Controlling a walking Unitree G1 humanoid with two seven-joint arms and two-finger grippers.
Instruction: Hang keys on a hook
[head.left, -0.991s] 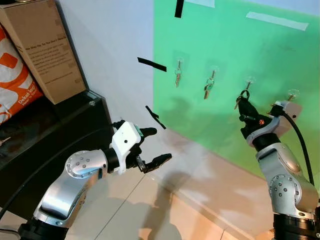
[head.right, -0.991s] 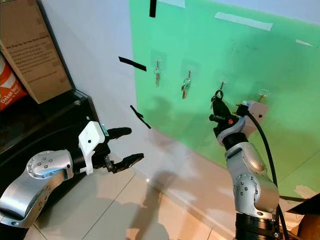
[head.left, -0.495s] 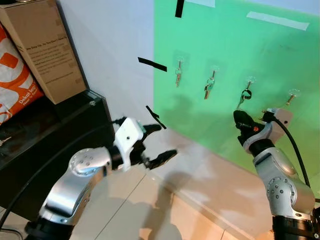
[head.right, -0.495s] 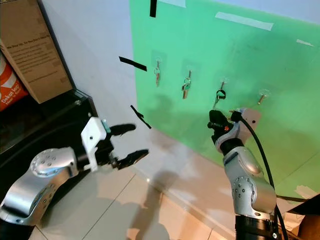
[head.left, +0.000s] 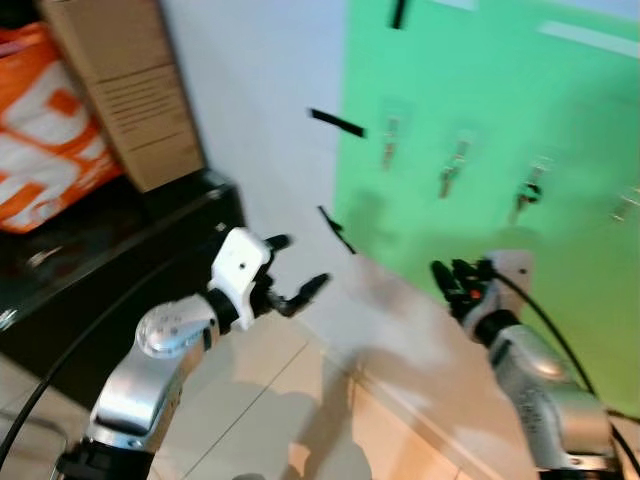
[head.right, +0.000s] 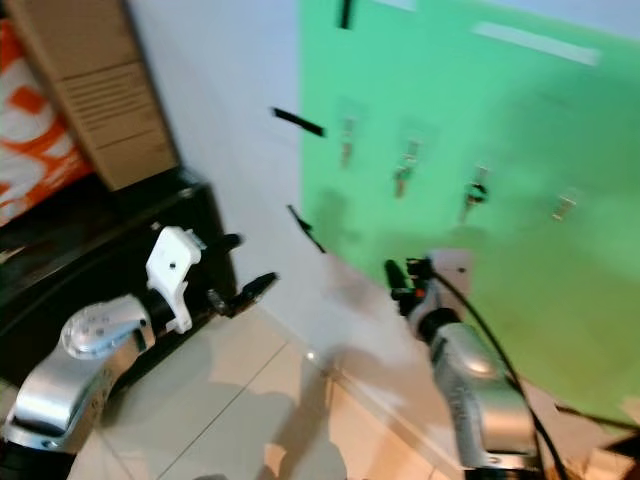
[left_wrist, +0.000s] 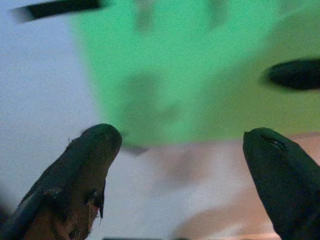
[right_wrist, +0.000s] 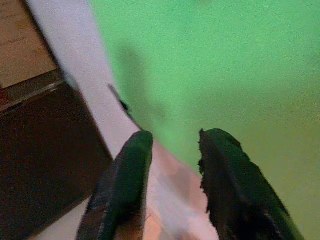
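Note:
Three bunches of keys hang on small clear hooks on the green sheet (head.left: 480, 90) on the wall: one (head.left: 390, 146), a second (head.left: 452, 172) and a third with a dark ring (head.left: 527, 190). A fourth hook (head.left: 628, 200) at the right is bare. My right gripper (head.left: 450, 276) hovers below the third bunch, well off the wall. It is open, and its fingers (right_wrist: 125, 180) hold nothing. My left gripper (head.left: 300, 262) is raised at the left, open wide and empty, with its fingers (left_wrist: 90, 160) spread before the wall.
A black cabinet (head.left: 120, 250) stands at the left, with a cardboard box (head.left: 130, 90) and an orange bag (head.left: 45, 130) on it. Black tape strips (head.left: 336, 122) mark the white wall. Pale floor tiles (head.left: 260, 400) lie below. The picture is blurred.
The right gripper let the third bunch go on its hook and dropped down and away from the wall. The whole view has swung and blurred, so the camera moved. The left gripper stays open.

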